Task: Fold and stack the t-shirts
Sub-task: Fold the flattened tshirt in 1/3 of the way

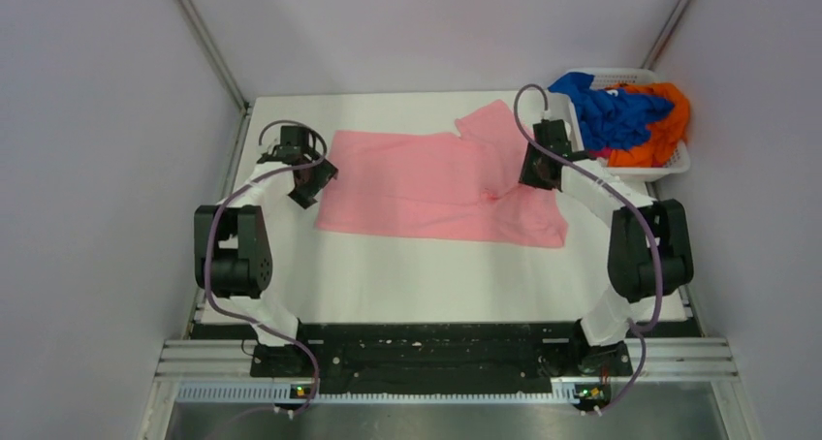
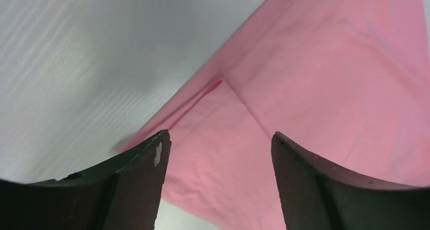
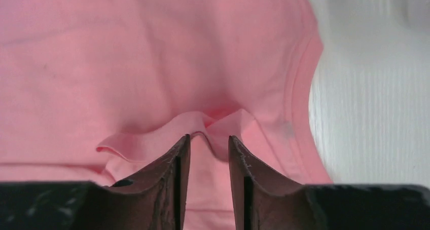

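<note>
Overhead, a light pink cotton t-shirt (image 1: 417,183) lies spread across the far half of a white table (image 1: 436,280). The left gripper (image 2: 218,139) hovers at the shirt's left edge, jaws wide apart, holding nothing. The right gripper (image 3: 208,139) is nearly closed but opening above a raised fold of the pink fabric beside a curved stitched edge. A royal blue t-shirt (image 1: 606,110) and a bright orange t-shirt (image 1: 669,130) sit crumpled together in a white slatted plastic basket (image 1: 679,161) at the far right corner.
</note>
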Robot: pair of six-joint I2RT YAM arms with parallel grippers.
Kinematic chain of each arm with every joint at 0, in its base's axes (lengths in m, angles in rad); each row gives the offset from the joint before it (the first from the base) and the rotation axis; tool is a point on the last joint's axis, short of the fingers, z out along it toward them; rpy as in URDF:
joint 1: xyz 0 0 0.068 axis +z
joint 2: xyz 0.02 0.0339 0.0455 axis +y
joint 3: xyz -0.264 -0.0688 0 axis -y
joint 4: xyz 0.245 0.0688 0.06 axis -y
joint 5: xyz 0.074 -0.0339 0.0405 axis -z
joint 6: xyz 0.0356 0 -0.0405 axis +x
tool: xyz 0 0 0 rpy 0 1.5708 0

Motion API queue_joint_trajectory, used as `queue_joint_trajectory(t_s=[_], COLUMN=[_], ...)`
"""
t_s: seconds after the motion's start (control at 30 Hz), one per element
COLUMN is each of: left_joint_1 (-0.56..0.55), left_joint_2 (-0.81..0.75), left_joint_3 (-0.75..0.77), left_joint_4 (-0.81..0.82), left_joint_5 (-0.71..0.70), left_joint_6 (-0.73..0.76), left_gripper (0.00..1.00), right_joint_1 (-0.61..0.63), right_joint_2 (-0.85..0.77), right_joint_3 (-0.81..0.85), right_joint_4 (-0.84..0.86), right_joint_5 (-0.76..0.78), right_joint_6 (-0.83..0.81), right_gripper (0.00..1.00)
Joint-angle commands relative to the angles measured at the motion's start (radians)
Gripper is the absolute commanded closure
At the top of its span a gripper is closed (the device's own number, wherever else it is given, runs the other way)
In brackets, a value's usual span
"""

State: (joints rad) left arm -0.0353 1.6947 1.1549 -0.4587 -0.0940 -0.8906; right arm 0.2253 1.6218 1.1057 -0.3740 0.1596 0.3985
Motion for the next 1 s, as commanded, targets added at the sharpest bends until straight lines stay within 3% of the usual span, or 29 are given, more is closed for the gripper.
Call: queue_joint_trajectory(t_s=[0.0,0.07,0.2,0.27,0.5,0.73,0.97], left_joint_1=[0.021,0.021,0.018,0.015,-0.022,-0.027,-0.026], left_joint_2=[0.017,-0.005,-0.069,-0.094,-0.052,0.025,0.073], left_joint_3=[0.114,0.124,0.08,0.027,-0.07,-0.034,0.017], left_joint_4=[-0.022,-0.031,0.0,0.058,0.177,0.188,0.152], left_joint_5=[-0.021,-0.014,0.074,0.174,0.341,0.353,0.313], left_joint_6=[0.006,0.017,0.03,0.036,0.013,0.015,0.031], left_gripper=[0.1,0.02,0.01,0.01,0.01,0.01,0.01], right_joint_1=[-0.038,-0.038,-0.03,-0.001,0.121,0.138,0.137], right_joint_2=[0.083,0.07,-0.039,-0.099,-0.096,0.11,0.322], right_joint_3=[0.161,0.161,0.033,-0.042,-0.119,0.02,0.236], right_joint_4=[0.06,0.043,0.08,0.114,0.191,0.238,0.23], right_joint_5=[-0.002,-0.027,-0.096,-0.134,-0.222,-0.268,-0.213], right_joint_6=[-0.007,-0.013,-0.006,-0.005,0.002,0.034,0.02], right_gripper=[0.59,0.52,0.14,0.07,0.04,0.04,0.04])
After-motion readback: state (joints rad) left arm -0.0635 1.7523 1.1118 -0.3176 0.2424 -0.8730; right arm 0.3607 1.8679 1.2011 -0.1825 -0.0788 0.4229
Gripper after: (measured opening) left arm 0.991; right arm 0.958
